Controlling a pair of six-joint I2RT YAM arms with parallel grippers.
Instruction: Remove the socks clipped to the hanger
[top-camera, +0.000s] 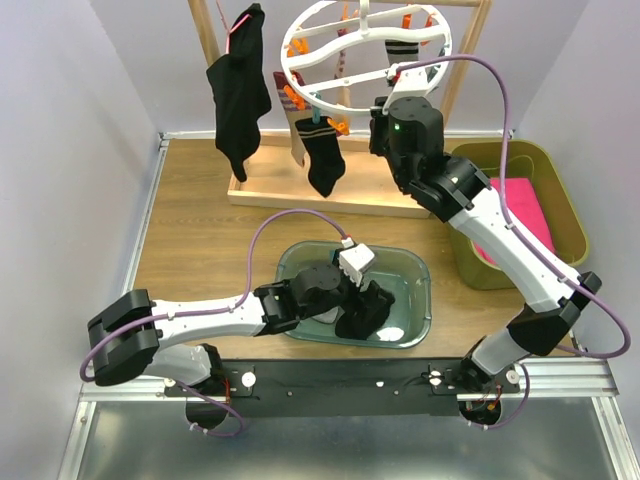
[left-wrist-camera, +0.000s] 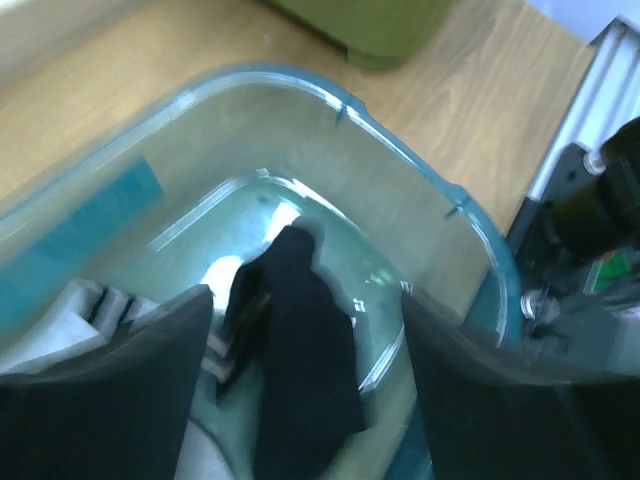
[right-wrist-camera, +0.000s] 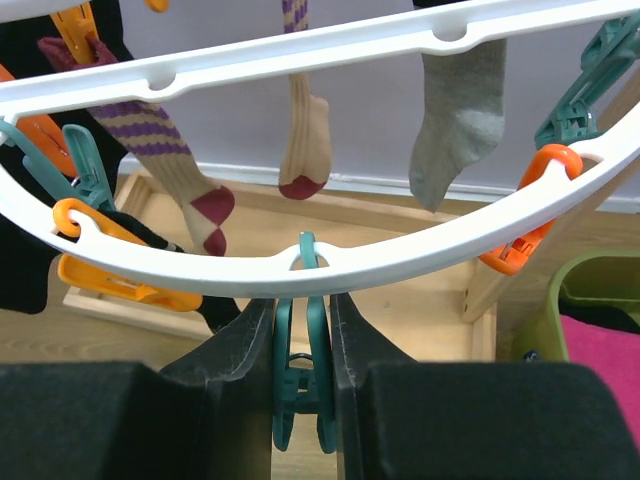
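The right gripper (right-wrist-camera: 300, 312) pinched a teal plastic clothes peg (right-wrist-camera: 300, 395) hanging from the white round plastic drying ring (right-wrist-camera: 420, 255), with a grey sock (right-wrist-camera: 455, 120) clipped beyond; the left gripper (left-wrist-camera: 305, 295), fingers spread wide, straddled a plain black sock (left-wrist-camera: 300, 380) lying in the translucent teal tub (left-wrist-camera: 410, 150)

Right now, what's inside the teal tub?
The teal tub holds a black sock beside a pale striped sock. Fingers of the left claw hide part of the pale one and the floor beneath.
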